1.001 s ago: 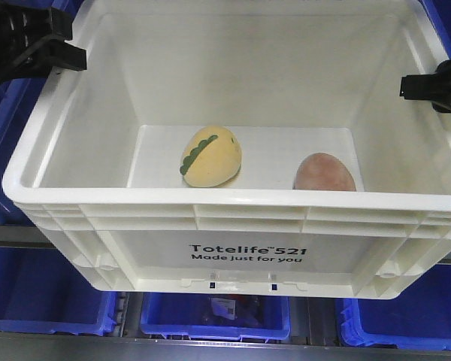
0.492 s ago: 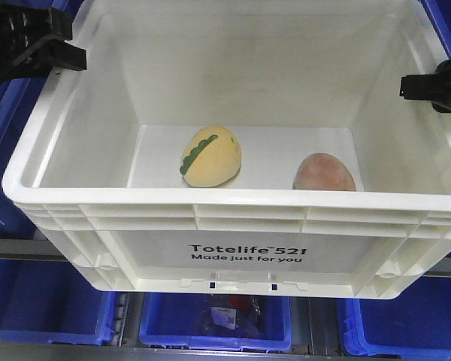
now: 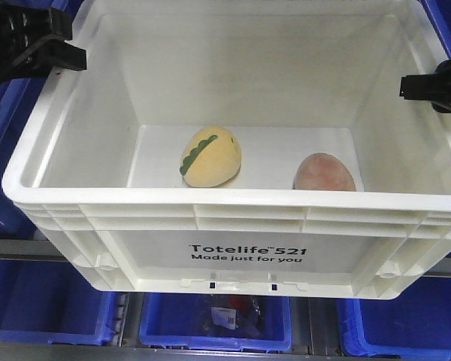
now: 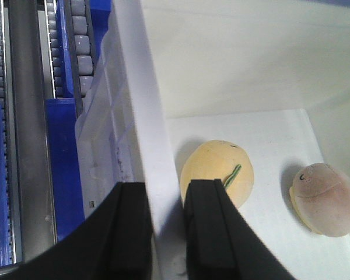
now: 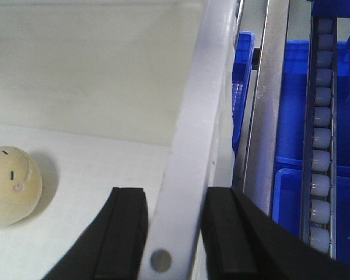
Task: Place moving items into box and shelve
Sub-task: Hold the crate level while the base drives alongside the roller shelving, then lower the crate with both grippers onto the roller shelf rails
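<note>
Both hands clamp the box (image 3: 233, 218) by its side walls. Left hand (image 4: 163, 233): one finger outside the rim, one inside, closed on the left wall. Right hand (image 5: 172, 233): same straddle on the right wall, closed on it. Yellow egg (image 3: 210, 156) lies on the box floor just inside the left hand's inner finger, green stripe showing. Brown egg (image 3: 325, 172) lies farther from the left hand, toward the right hand's side, apart from the yellow one. Box is upright; print faces the front camera. Blue bins (image 3: 49, 316) sit below and around the box; roller tracks (image 5: 321, 128) run just outside the right hand.
</note>
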### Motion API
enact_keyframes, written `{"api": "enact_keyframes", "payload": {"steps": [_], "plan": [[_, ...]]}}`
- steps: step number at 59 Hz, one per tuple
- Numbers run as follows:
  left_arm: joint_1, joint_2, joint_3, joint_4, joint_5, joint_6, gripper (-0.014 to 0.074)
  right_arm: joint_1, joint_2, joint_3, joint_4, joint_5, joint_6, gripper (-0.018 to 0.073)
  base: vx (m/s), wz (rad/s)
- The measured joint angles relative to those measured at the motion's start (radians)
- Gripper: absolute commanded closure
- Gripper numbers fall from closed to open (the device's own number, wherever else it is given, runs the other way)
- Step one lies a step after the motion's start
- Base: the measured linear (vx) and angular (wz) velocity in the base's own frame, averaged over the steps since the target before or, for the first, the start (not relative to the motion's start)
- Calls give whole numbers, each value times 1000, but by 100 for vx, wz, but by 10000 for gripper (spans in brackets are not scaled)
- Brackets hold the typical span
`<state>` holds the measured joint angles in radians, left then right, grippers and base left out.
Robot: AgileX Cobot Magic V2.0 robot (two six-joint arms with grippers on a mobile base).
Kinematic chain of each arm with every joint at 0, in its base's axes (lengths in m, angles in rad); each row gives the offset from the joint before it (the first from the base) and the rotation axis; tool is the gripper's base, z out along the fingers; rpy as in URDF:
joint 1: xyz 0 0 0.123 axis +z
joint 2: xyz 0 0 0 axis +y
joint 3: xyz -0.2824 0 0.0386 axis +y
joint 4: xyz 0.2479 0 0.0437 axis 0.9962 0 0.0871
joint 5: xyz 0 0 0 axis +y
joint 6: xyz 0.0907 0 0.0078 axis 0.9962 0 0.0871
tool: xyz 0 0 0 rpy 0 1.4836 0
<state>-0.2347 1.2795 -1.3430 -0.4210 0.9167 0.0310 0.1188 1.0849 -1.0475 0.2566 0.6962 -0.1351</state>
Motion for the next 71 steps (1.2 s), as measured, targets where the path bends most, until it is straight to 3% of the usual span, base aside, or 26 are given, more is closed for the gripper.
{"api": "enact_keyframes", "payload": {"steps": [71], "plan": [[0, 1, 0, 0, 0, 0, 603, 0, 1, 0, 0, 0, 0, 565, 0, 0]]}}
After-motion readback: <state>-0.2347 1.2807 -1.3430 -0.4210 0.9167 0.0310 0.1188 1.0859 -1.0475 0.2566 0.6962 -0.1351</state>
